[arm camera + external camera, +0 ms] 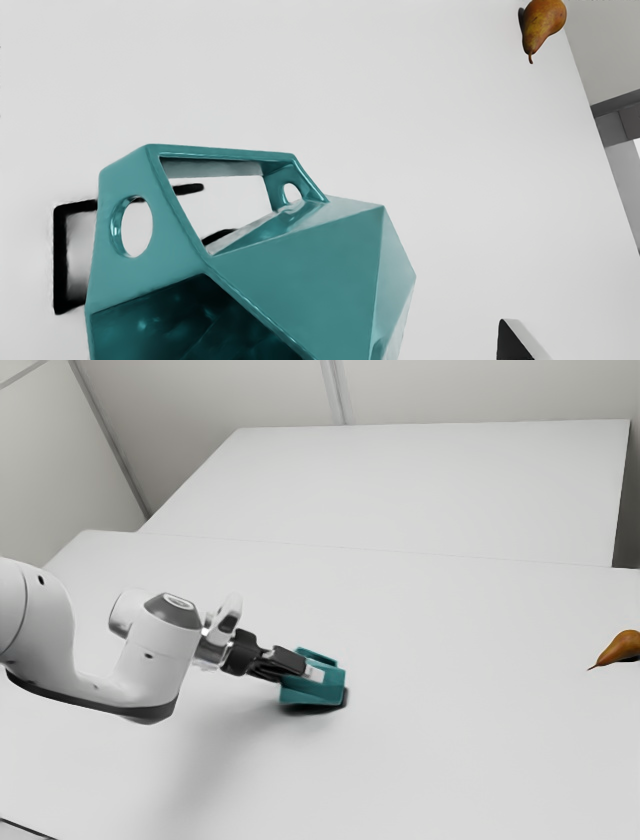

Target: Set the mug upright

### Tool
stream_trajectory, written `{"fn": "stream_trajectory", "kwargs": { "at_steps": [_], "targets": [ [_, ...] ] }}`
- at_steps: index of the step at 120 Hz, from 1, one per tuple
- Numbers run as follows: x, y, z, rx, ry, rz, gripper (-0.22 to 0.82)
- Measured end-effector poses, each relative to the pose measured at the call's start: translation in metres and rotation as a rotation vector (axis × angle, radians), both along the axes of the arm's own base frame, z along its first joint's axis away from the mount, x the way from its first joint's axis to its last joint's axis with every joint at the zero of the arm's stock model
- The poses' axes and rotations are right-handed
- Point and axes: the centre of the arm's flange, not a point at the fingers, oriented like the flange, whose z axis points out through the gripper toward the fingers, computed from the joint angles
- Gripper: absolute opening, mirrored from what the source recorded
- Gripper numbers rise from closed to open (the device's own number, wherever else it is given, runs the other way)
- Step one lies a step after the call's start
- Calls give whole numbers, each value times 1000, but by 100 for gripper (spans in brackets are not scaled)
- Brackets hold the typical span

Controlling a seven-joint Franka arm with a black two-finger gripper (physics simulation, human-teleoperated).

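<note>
In the exterior view my gripper (304, 668) reaches over the teal faceted mug (325, 692), a pale fingertip in front of its upper part. The mug (305, 275) lies tipped in the wrist view, its dark hollow facing the hand and its angular, holed handle at the top. One finger (513, 346) of the open gripper stands beside the mug with a gap between them; the other finger is hidden. Whether the mug rests fully on the table cannot be told.
A brown pear (621, 648) lies at the exterior view's right edge, well apart from the mug; the pear (544, 20) is near the table's edge in the wrist view. The white table (480, 760) extends around the mug.
</note>
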Motion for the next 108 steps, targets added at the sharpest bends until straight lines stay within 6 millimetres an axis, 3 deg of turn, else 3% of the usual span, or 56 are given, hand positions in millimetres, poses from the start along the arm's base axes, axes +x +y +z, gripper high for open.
{"fn": "stream_trajectory", "kwargs": {
  "at_steps": [16,37,72,89,98,108],
  "targets": [
    [3,9,7,15,-31,20,3],
    [15,14,18,34,-74,31,-11],
    [23,-12,29,58,-116,-22,-16],
    [48,-21,71,173,-197,-172,-17],
    [51,-14,93,292,-206,-287,-18],
    [51,16,104,437,-172,-353,-18]
  ]
}}
